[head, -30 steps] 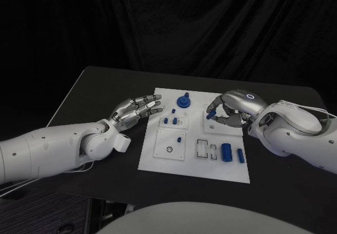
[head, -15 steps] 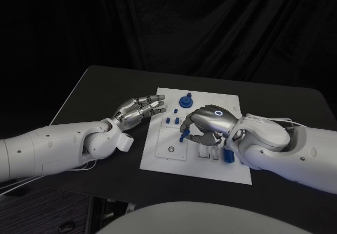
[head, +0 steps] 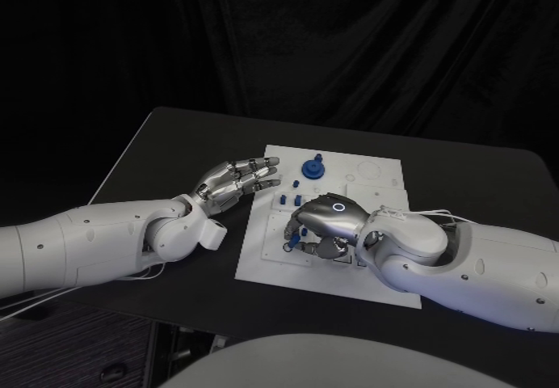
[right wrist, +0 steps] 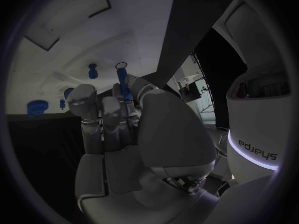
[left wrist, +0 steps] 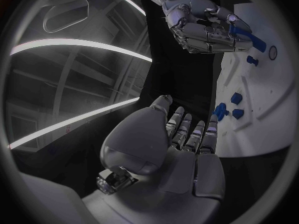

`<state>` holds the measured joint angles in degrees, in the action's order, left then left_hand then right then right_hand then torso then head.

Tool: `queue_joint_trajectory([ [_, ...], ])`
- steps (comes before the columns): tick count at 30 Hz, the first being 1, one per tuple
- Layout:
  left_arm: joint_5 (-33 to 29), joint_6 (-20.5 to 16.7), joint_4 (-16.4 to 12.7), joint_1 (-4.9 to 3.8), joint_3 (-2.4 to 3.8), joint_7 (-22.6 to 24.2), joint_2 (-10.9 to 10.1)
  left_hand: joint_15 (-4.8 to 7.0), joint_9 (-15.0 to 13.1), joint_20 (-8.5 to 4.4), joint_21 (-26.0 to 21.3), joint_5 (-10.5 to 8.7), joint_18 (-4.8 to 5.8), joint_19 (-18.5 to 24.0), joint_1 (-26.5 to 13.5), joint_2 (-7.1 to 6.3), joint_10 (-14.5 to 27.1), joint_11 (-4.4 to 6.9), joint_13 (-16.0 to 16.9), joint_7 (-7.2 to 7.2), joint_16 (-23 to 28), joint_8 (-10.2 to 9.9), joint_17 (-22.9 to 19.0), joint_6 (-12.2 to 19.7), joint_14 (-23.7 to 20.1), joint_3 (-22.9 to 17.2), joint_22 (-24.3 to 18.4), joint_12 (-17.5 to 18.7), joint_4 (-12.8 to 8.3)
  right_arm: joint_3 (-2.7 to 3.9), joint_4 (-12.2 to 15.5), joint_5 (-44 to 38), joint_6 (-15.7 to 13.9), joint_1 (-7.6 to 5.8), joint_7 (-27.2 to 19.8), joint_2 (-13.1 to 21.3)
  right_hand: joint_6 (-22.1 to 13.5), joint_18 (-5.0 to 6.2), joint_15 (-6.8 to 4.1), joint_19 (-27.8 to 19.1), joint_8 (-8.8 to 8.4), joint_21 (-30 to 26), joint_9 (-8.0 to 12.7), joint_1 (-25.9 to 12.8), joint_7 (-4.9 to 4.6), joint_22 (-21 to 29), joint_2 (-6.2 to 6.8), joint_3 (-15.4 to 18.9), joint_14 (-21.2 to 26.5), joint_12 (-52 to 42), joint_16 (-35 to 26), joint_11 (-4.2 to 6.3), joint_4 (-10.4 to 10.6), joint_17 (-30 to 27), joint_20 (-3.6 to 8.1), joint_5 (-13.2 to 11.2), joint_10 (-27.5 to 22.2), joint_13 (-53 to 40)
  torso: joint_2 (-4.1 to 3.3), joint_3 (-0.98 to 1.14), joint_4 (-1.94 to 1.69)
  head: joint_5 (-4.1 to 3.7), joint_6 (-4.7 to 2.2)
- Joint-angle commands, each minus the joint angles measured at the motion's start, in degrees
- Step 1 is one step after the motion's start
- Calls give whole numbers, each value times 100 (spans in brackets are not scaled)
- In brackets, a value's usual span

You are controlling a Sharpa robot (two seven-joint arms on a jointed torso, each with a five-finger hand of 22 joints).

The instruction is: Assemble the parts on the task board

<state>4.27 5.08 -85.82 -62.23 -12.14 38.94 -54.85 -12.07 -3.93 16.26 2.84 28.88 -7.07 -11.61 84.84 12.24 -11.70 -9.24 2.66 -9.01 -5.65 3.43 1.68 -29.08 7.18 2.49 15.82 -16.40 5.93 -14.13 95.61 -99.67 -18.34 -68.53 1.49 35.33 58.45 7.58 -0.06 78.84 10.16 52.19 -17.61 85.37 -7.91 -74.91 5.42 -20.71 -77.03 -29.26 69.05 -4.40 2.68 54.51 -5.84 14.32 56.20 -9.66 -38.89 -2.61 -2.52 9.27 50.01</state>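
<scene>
Head view: right robot hand (head: 323,229) pinches a blue peg (right wrist: 124,83) over the task board's (head: 379,179) near-left part. Left robot hand (head: 233,183), fingers spread and holding nothing, hovers beside the board's left edge.

Left hand (head: 233,183) flat (fingers (head: 258,167) apart); right hand (head: 321,225) curled.

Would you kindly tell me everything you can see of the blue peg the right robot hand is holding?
The blue peg is a slim, plastic-looking rod. The right robot hand pinches it between its fingers, tip towards the white task board. The left wrist view shows it sticking out past the fingers.
</scene>
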Motion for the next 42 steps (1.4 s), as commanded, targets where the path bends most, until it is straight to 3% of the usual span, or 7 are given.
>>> queue_joint_trajectory([
  [1, -20, -20, -8, 7, 5, 856, 12, 47, -8, -10, -16, 28, -110, 25, -57, -5, -9, -26, 4, 4, 23, 31, -9, -28, -9, -29, -6, -30, -4, 5, -40, -139, 79, 37, -47, -32, 0, -76, -42, -15, 25, 12, -8, -29, 29, -608, 14, 5, -15, -4, -2, 51, -34, 3, 39, -35, 92, 5, 3, -5, 5, 22, -1],
  [12, -20, -29, -7, 7, 5, 815, 7, 55, -3, -2, -20, 26, -130, 38, -69, -9, 22, -32, -2, -6, 35, 22, -12, 5, -32, -48, -24, -3, -6, 6, -141, -178, 133, 97, 31, -113, -20, -71, -40, -28, 15, -22, -26, -17, 25, -600, 23, -4, -3, 23, -21, 44, -53, -20, 41, -44, 63, 6, 3, 5, 2, 6, -1],
  [42, -21, 55, 79, 8, 5, 703, 84, -3, 4, 31, -18, 21, -143, 38, -96, 7, 69, -19, -7, -16, 13, 8, -4, 51, -13, -99, -34, 31, -1, 6, -339, -183, 69, 145, 125, -261, -64, -62, -20, -60, -8, -106, -79, -77, 12, -578, -6, -4, 30, 78, -73, 22, -21, -90, 30, -141, 8, -4, 2, -2, 0, 15, -1],
])
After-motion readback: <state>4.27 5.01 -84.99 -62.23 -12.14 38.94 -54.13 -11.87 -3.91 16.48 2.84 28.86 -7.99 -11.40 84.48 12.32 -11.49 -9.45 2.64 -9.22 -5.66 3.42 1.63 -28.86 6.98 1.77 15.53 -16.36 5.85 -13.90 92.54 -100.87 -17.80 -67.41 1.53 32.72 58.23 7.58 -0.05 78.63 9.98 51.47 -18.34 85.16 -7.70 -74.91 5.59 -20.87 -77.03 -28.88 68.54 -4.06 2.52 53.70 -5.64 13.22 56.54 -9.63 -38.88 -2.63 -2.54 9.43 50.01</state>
